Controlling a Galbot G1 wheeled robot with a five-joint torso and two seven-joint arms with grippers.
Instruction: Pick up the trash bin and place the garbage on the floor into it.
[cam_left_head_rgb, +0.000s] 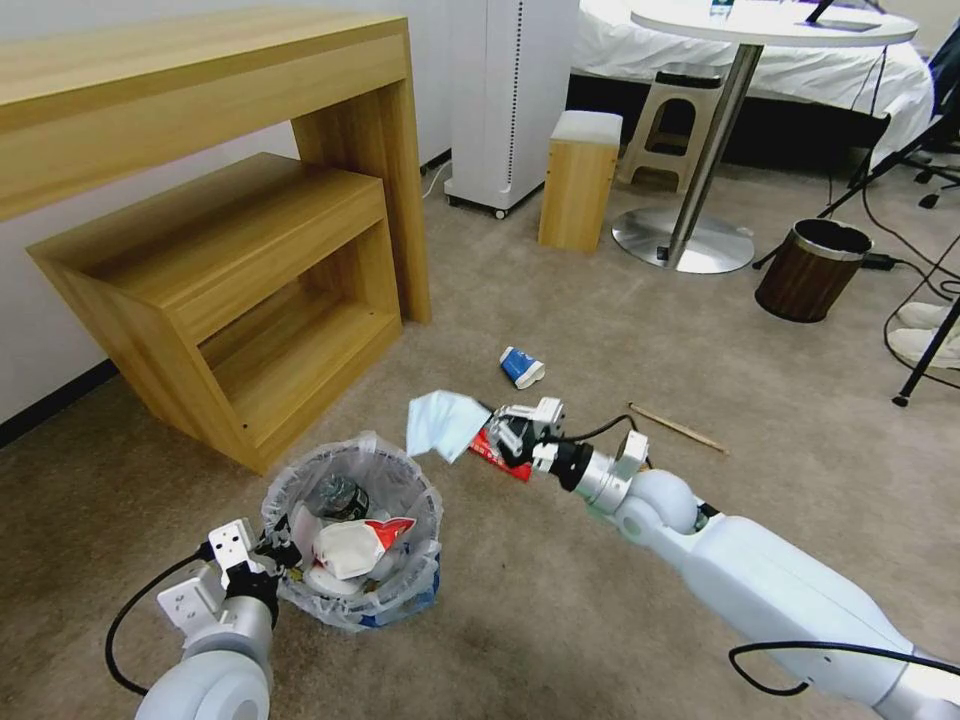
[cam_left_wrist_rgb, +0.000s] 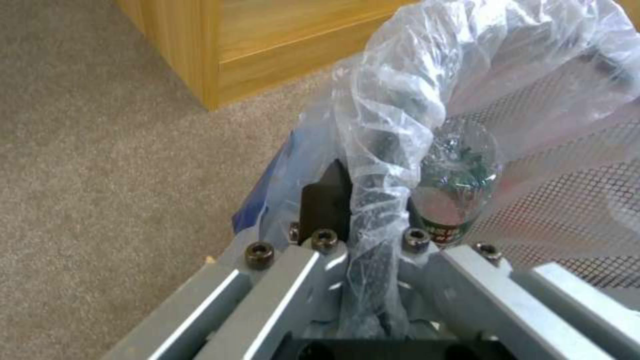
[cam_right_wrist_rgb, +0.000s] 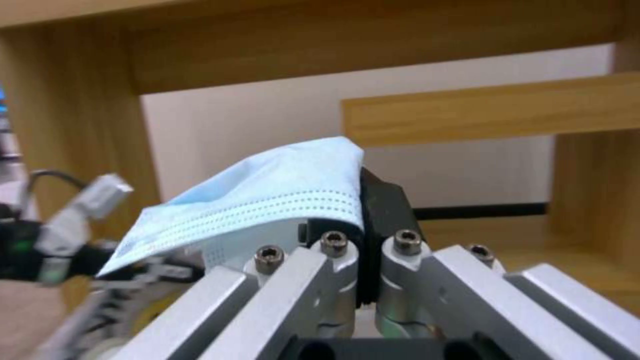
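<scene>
- The floor (cam_left_head_rgb: 620, 330), beige carpet, runs under a wooden desk (cam_left_head_rgb: 200, 200) at far left.
- The trash bin (cam_left_head_rgb: 352, 540) sits near left; its crinkly liner blurs the mesh wall and partly hides a bottle (cam_left_wrist_rgb: 457, 185) and a red-white wrapper (cam_left_head_rgb: 355, 545) inside.
- The left gripper (cam_left_head_rgb: 272, 552) is clamped on the bin's near-left rim.
- The right gripper (cam_left_head_rgb: 505, 432) pinches a pale blue face mask (cam_left_head_rgb: 443, 422) just beyond the bin's far-right rim.
- A red wrapper (cam_left_head_rgb: 492, 452) is mostly hidden under that gripper.
- A blue-white cup (cam_left_head_rgb: 522, 367) and wooden stick (cam_left_head_rgb: 678, 427) lie farther right.

White arms (cam_left_head_rgb: 790, 590), black cables (cam_left_head_rgb: 125, 620).
</scene>
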